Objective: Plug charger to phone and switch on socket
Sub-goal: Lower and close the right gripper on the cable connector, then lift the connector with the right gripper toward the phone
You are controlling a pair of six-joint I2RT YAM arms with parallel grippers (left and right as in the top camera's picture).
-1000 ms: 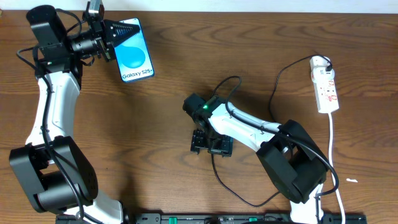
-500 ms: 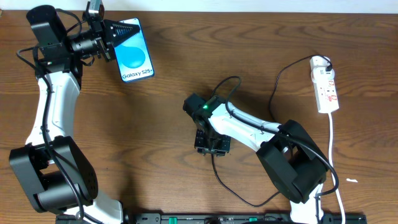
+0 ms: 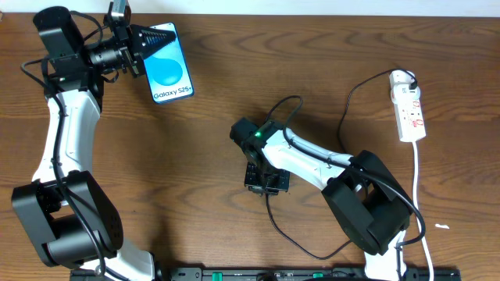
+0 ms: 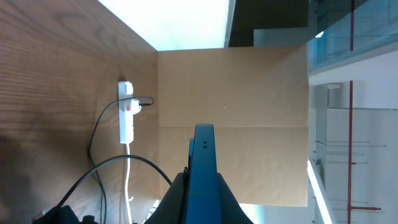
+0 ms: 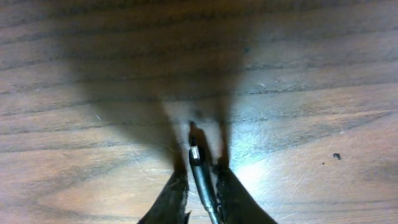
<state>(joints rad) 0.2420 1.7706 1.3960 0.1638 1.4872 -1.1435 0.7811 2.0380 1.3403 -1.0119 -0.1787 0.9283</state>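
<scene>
My right gripper (image 5: 202, 180) is clenched on the charger (image 5: 198, 163), just behind its plug tip. The fingertips are down at the table (image 3: 195, 156), well left of the socket (image 3: 408, 105). My left gripper (image 3: 144, 43) grasps the phone (image 3: 170, 70) by one end, far left of the socket, with its screen visible from above. A thin black cable leaves the socket.
</scene>
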